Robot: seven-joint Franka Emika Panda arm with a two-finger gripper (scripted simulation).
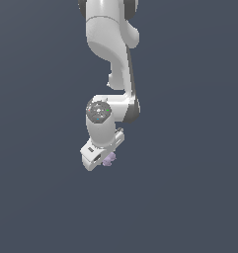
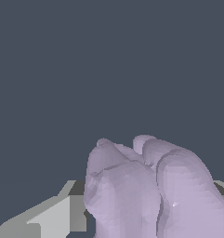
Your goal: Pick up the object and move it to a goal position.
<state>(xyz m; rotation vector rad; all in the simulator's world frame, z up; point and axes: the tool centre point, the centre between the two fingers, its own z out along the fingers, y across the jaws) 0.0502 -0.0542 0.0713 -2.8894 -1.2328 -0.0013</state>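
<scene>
The object is a pale lilac-purple knobbly blob, much smaller than my white gripper. In the exterior view it peeks out from under the gripper's hand, mostly hidden by it. In the wrist view the object fills the near field between the grey fingers, one on each side of it. The fingers appear closed against the blob. The fingertips themselves are hidden by the object and the hand.
The white arm comes down from the top of the exterior view. A plain dark blue-grey surface lies all around, with no other objects or goal marker in sight.
</scene>
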